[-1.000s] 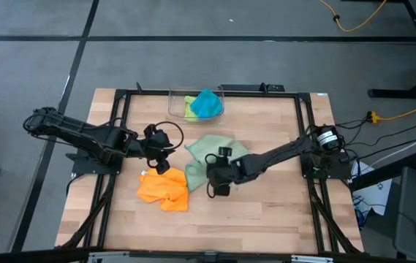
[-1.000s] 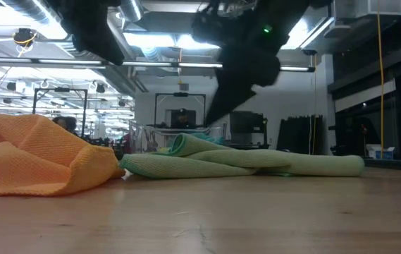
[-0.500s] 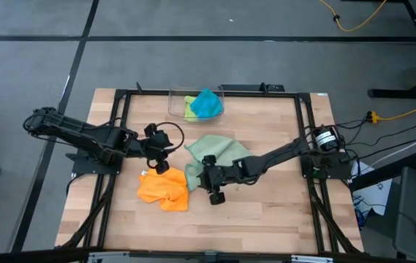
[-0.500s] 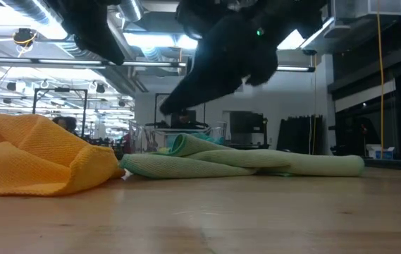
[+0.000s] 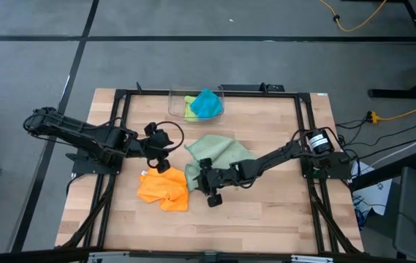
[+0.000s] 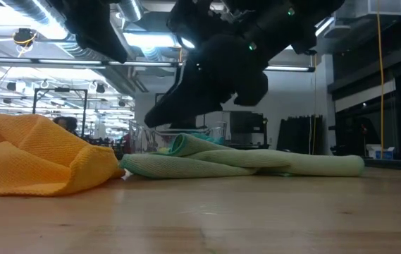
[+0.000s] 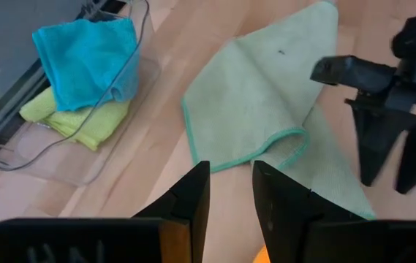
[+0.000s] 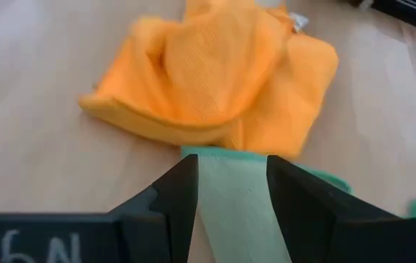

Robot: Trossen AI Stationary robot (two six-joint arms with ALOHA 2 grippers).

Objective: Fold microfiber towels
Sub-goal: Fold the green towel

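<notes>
Right gripper (image 5: 201, 173) fingers part-open over the sage towel (image 5: 218, 152); left gripper (image 5: 156, 162) narrowly parted, apparently empty, above the orange towel (image 5: 164, 188).

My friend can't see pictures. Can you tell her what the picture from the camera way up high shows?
Two dark robot arms reach over a wooden table from either side. The right gripper is open at the near edge of a crumpled pale sage green towel, and the left gripper, also open, is just above a bunched orange towel. At the back, a clear bin holds a teal blue towel and a lime green towel.

The crumpled orange cloth (image 5: 164, 188) and rumpled pale green cloth (image 5: 215, 153) are filling the table's middle; bare wood (image 5: 266, 219) is lying open in front.
</notes>
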